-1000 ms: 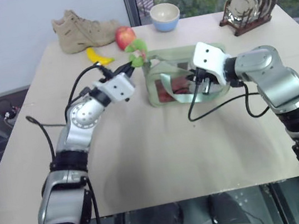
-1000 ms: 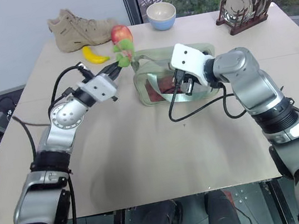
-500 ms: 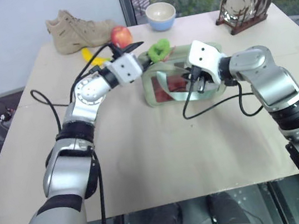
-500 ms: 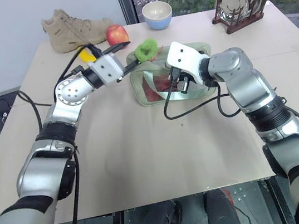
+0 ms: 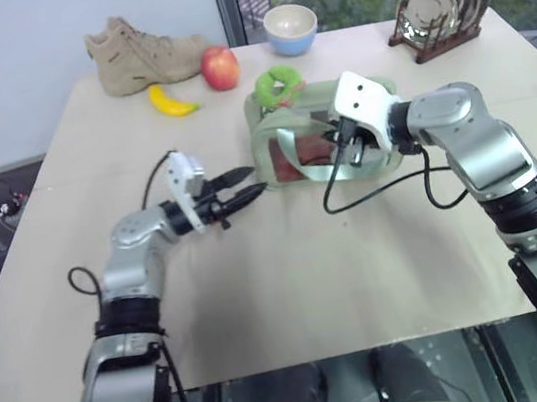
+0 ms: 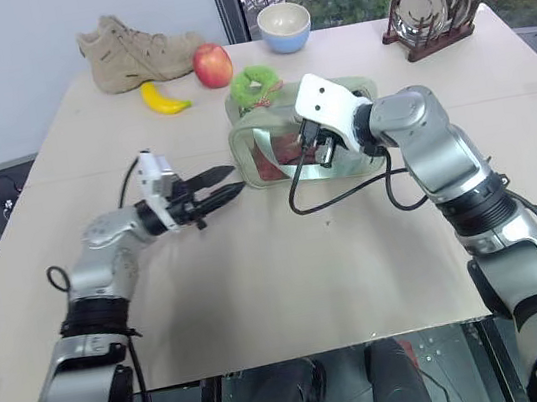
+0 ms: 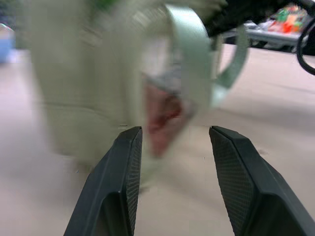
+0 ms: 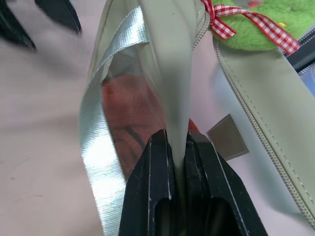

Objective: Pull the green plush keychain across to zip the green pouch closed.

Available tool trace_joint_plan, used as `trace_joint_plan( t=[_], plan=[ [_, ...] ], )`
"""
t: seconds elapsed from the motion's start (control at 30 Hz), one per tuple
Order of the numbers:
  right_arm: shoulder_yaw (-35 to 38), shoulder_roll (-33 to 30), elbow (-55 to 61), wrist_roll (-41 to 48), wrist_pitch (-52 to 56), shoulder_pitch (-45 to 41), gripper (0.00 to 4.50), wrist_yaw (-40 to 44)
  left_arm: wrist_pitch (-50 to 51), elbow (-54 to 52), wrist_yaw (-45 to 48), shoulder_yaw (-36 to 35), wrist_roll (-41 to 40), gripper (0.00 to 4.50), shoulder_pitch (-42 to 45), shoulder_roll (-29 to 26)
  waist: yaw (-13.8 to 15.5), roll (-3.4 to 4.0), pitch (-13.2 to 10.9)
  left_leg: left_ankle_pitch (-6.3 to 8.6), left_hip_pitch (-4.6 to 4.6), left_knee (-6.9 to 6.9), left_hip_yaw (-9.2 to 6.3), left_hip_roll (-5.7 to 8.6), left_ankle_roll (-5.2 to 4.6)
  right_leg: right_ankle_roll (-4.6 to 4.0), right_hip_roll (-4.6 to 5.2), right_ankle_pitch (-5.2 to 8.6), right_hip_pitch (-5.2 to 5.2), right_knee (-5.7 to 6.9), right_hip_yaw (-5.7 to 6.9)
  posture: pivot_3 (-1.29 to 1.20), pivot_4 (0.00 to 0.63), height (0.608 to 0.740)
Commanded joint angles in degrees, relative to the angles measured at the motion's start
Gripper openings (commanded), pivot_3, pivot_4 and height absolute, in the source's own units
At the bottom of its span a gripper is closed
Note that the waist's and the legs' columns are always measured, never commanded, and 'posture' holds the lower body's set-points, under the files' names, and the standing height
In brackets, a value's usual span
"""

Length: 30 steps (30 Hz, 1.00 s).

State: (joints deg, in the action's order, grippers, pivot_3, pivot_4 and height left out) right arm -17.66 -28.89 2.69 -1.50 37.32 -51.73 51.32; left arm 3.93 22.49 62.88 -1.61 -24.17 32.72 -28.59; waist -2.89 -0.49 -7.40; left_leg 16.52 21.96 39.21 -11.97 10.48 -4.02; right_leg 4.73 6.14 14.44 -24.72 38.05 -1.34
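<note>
The green pouch (image 5: 273,148) stands mid-table, with red contents showing through its clear side. The green plush keychain (image 5: 279,86), tied with a red checked ribbon, rests on the pouch's top at its far left corner. My right gripper (image 5: 350,148) is shut on the pouch's pale green upper edge (image 8: 172,73) from the right. My left gripper (image 5: 242,187) hovers level just left of and in front of the pouch, open and empty. In the left wrist view its fingers (image 7: 123,162) frame the pouch's near wall and strap.
At the back of the table are a tan boot (image 5: 140,53), a red apple (image 5: 220,68), a banana (image 5: 175,101), a blue bowl (image 5: 291,28) and a plate rack (image 5: 442,5). Cables hang from both wrists.
My left gripper opened and let go of the plush, which now lies on the pouch's top. The left hand then dropped and drew back to the pouch's left front. The right gripper kept still.
</note>
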Motion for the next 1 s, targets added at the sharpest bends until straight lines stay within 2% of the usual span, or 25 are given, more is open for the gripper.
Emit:
trace_joint_plan(
  t=[0.03, 0.5, 0.87, 0.97, 1.0],
  plan=[
    [0.44, -0.25, 2.58, 0.69, 0.04, -1.47, 0.0, 0.55, -2.11, 0.19, -4.96, -1.18, 2.39, 2.26, 3.08, 1.7, 0.25, 0.0, 0.0, 0.0, -0.01, 0.0, 0.0, -0.02, 0.01, 0.0, -0.01, 0.0, 0.01, 0.02, -0.01, 0.0, 0.15, 0.74],
    [0.6, -1.12, 3.54, 0.47, 0.84, -0.82, 0.0, 0.67, 1.15, -1.73, -5.4, -5.26, -0.61, 2.26, 3.28, 2.16, 0.49, -0.02, 0.01, 0.0, 0.03, 0.09, 0.02, 0.02, 0.0, 0.0, 0.09, -0.01, 0.01, -0.05, 0.09, 0.0, 0.15, 0.74],
    [0.45, -1.15, 3.73, 0.5, 0.97, -0.97, 0.0, 0.76, -3.15, 3.28, -7.17, -2.41, 5.28, 2.26, 6.19, 4.0, 0.52, -0.03, 0.02, 0.0, 0.03, 0.09, 0.02, 0.03, 0.0, 0.0, 0.1, -0.01, 0.02, -0.04, 0.1, 0.0, 0.15, 0.74],
    [0.39, -1.14, 3.78, 0.5, 1.02, -0.92, 0.0, 0.74, -5.17, 5.76, -8.33, -2.11, 6.59, 1.49, 7.95, 5.38, 0.55, -0.03, 0.02, 0.0, 0.04, 0.1, 0.01, 0.03, 0.0, 0.0, 0.11, -0.01, 0.02, -0.04, 0.13, 0.0, 0.15, 0.74],
    [0.42, -1.11, 3.84, 0.51, 1.15, -0.85, 0.0, 0.64, -5.68, 6.29, -8.66, -2.29, 6.81, 1.03, 8.32, 5.7, 0.55, -0.04, 0.02, 0.0, 0.04, 0.11, 0.0, 0.03, 0.0, 0.0, 0.11, -0.01, 0.02, -0.04, 0.12, 0.0, 0.15, 0.74]
  ],
)
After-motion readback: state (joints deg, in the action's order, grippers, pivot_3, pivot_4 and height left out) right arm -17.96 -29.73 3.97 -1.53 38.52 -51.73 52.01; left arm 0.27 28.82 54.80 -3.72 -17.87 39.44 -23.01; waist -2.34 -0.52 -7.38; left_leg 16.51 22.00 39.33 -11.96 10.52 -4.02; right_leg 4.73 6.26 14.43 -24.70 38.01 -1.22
